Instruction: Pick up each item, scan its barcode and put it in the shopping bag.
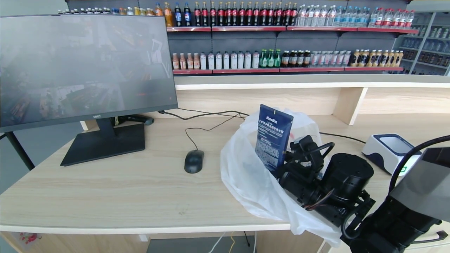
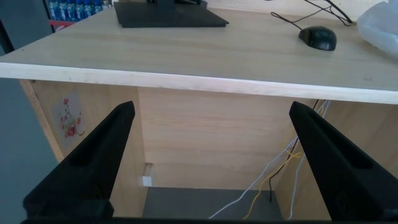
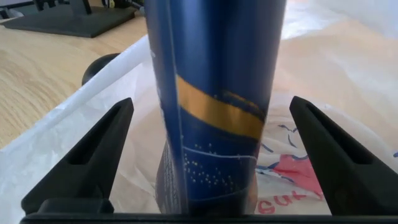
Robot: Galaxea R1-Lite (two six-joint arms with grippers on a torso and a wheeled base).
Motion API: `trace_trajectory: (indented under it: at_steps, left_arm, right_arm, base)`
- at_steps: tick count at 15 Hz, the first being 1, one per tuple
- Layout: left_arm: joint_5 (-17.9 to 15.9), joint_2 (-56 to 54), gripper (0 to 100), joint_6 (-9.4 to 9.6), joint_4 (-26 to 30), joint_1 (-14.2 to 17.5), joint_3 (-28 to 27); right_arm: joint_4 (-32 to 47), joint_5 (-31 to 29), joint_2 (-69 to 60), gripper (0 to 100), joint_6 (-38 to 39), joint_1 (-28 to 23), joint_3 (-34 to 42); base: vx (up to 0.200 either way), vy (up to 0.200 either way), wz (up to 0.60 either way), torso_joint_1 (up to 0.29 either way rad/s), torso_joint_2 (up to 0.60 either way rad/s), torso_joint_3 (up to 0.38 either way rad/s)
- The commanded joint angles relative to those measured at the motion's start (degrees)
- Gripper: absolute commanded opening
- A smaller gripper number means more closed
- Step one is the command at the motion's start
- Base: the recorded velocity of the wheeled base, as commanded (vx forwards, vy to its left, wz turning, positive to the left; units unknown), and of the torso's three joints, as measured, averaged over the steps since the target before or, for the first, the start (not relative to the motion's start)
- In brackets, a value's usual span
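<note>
My right gripper (image 3: pixel 211 106) is spread wide, its two dark fingers (image 3: pixel 93 162) standing off on either side of the blue pouch (image 1: pixel 274 137). The pouch rises between them. I see a gap on both sides in my wrist view, so I judge that I am not pinching it. Whether it rests against anything lower down I cannot tell.

The pouch stands upright in the mouth of the white shopping bag (image 1: pixel 246 175), its long axis close to vertical and its top leaning slightly away from me. It sits directly ahead of my right gripper, between the fingers. The bag's thin plastic is bunched around it on the wooden counter (image 1: pixel 105 189). This arm is by far the nearer. My left gripper (image 2: pixel 211 109), also spread and holding nothing, hangs low in front of the counter's front edge, well apart from the bag.

The scanner (image 1: pixel 388 151) sits to the right of the bag, near my right arm. A mouse (image 1: pixel 193 161) lies just left of the bag, with a monitor (image 1: pixel 84 66) beyond it.

The pouch's bottom end is hidden behind my wrist and the folds of the bag. I cannot make out its barcode. A red mark shows through the plastic beneath it, but I cannot tell what it is.
</note>
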Motion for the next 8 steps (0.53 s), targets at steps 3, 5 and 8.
trace_trajectory:
  at_steps: [3, 5, 8]
  left_arm:
    - [0.05, -0.02, 100, -0.02, 0.12, -0.05, 0.02]
    - [0.05, -0.02, 100, -0.02, -0.06, 0.04, 0.02]
    - [0.05, -0.02, 100, -0.02, -0.23, 0.04, 0.02]
  right_arm:
    - [-0.58, -0.01, -2.92, 100, -0.26, -0.34, 0.61]
    - [-0.58, -0.01, -5.03, 100, -0.44, -0.34, 2.72]
    - [-0.58, -0.01, -8.02, 100, -0.53, -0.95, 5.09]
  base:
    - [0.0, 0.0, 0.0, 0.0, 0.0, 0.0]
    - [0.0, 0.0, 0.0, 0.0, 0.0, 0.0]
    - [0.0, 0.0, 0.0, 0.0, 0.0, 0.0]
